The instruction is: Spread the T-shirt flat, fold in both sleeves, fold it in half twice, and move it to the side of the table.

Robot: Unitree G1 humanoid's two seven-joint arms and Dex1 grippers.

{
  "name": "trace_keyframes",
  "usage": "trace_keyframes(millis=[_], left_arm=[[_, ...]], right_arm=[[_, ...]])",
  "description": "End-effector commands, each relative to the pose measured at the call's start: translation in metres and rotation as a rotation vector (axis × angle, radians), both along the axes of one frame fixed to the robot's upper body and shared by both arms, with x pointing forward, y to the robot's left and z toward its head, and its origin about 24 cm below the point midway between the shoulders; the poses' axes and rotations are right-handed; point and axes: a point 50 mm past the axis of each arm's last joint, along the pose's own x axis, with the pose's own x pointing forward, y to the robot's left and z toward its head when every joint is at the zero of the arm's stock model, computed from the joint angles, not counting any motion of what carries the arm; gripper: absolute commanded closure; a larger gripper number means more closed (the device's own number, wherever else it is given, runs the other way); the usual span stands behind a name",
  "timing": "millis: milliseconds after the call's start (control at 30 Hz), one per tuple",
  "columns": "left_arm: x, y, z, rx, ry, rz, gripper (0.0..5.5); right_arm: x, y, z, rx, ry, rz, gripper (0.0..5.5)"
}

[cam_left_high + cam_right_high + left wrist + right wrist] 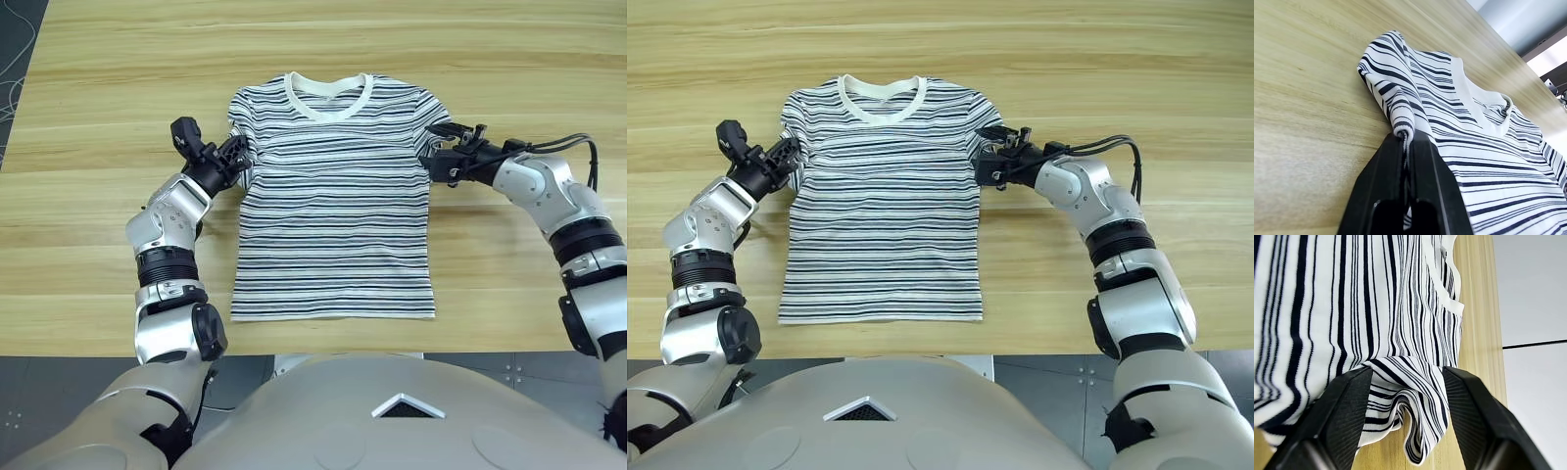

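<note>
Tools at both sleeves of the flat T-shirt
Left tool (1406, 142) clamped on left sleeve (1383, 83); right tool (1406, 374) fingers apart, straddling right sleeve (1422, 423). T-shirt (333, 215): dark-striped white, pale collar, centred on wooden surface (98, 88). Spreading judged done; sleeve folds, both halvings, move aside outstanding

Light wood-grain table (98, 78) in front of me. Striped T-shirt (333, 206) lies on it, body flat, collar toward the far side, hem near my edge, both sleeves bunched.
</note>
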Motion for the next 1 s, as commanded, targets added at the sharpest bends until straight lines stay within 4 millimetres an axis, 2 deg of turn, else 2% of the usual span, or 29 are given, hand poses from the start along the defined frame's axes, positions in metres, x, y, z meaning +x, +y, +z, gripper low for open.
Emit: trace_keyframes(millis=[33,233,567,800,967,1000], left_arm=[[0.004,0.003,0.008,0.009,-0.023,0.023,5.36],[0.009,-0.001,0.02,0.032,-0.066,-0.008,5.36],[0.01,-0.031,0.025,0.078,-0.089,-0.161,5.36],[0.006,-0.048,0.016,0.102,-0.056,-0.227,5.36],[0.006,-0.046,0.007,0.118,-0.021,-0.222,5.36],[0.005,-0.046,0.006,0.122,-0.017,-0.222,5.11]], right_arm=[[0.005,0.005,0.005,-0.012,-0.018,0.021,2.84],[0.005,0.007,0.005,-0.015,-0.019,0.033,2.84],[0.005,0.011,0.004,-0.017,-0.018,0.047,2.84],[0.005,0.013,0.004,-0.012,-0.02,0.054,2.84],[0.004,0.015,0.004,-0.009,-0.021,0.061,2.84],[0.004,0.014,0.004,-0.008,-0.021,0.061,2.84]])
